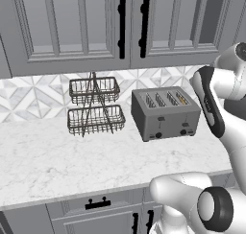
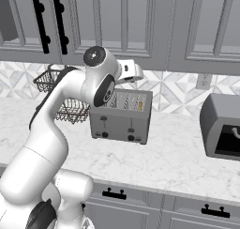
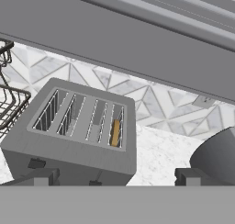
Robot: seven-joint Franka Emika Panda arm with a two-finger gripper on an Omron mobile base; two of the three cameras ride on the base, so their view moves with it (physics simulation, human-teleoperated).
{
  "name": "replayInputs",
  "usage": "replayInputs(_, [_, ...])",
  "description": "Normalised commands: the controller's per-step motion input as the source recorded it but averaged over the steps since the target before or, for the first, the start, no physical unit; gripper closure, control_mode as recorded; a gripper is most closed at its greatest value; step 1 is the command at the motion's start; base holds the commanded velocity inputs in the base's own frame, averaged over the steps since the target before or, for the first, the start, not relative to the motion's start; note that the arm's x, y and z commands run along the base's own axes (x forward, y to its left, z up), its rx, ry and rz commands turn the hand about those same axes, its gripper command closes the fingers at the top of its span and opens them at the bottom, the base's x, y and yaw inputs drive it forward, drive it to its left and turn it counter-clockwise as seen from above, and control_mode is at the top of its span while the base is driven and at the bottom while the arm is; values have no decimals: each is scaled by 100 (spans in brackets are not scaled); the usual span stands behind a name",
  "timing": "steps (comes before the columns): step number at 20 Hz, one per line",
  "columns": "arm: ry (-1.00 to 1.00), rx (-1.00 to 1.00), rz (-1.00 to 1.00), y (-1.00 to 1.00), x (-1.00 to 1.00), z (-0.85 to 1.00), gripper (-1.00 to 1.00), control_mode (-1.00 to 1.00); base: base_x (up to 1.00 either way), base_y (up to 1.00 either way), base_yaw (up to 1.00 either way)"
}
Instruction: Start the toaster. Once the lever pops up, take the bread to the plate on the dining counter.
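Peeking from toaster [image 3: 73,136] slot, bread [image 3: 115,132] mostly hidden

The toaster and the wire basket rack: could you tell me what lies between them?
Nothing: bare marble worktop separates the toaster from the rack, seen in the left base view.

The toaster [image 1: 165,113] is standing on the marble worktop [image 1: 72,161], with bare worktop lying open in front of it and to its left front. The wire basket rack [image 1: 94,106] is standing just beside its left side, narrowing that flank. The wall cabinets [image 1: 96,27] are hanging above and behind, limiting room overhead (the slots are facing up, uncovered). On the right, a grey appliance [image 2: 222,127] is sitting well apart, leaving a clear strip of worktop between.
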Motion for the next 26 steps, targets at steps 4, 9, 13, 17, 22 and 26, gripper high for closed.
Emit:
replayInputs(4, [0, 0, 0, 0, 0, 0, -100, -100, 0, 0, 0])
replayInputs(9, [0, 0, 0, 0, 0, 0, -100, -100, 0, 0, 0])
replayInputs(13, [0, 0, 0, 0, 0, 0, -100, -100, 0, 0, 0])
replayInputs(17, [0, 0, 0, 0, 0, 0, -100, -100, 0, 0, 0])
replayInputs(22, [0, 0, 0, 0, 0, 0, -100, -100, 0, 0, 0])
replayInputs(26, [0, 0, 0, 0, 0, 0, -100, -100, 0, 0, 0])
